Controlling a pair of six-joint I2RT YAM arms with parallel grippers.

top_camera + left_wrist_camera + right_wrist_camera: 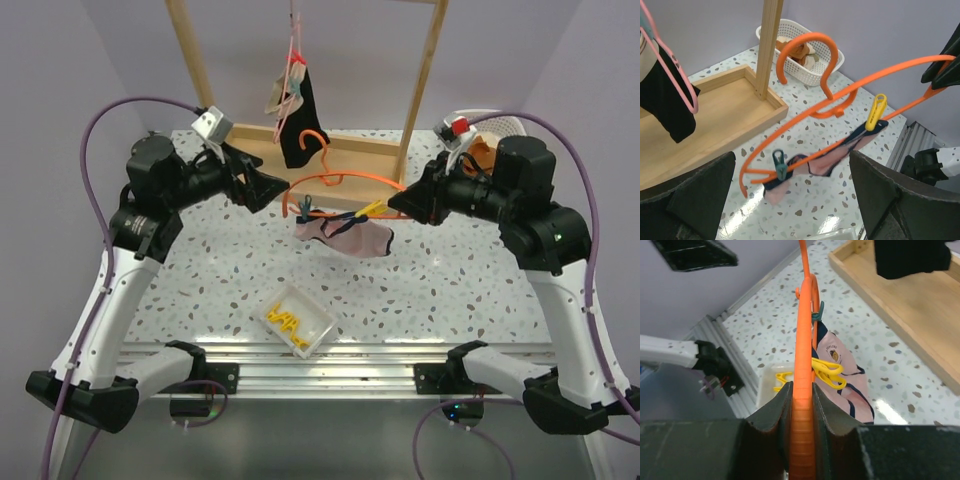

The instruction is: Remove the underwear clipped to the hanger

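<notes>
Right gripper (802,407) pinched tight on one end of the orange hanger (345,181), holding it roughly level above the table (200,270). Left gripper (276,188) spread fully wide, nothing in it, hovering just off the hanger's opposite end. Pink underwear (826,161) with navy trim hangs under the lower bar, fixed by a teal clip (779,165) on one side and a yellow clip (875,112) on the other. Black-and-beige underwear (298,120) hangs apart on a pink hanger (293,55) at the wooden rack (345,152); how it is fastened there is not clear from here. Risks: the orange hanger is held at one tip only, so a pull on cloth or clip would likely swing or twist it in the grip, perhaps slip it out. Tugging fabric instead of squeezing a clip open could stretch the cloth or flick the clip off across the table. With one clip released, the garment would dangle from the other and may sag out of easy reach.
</notes>
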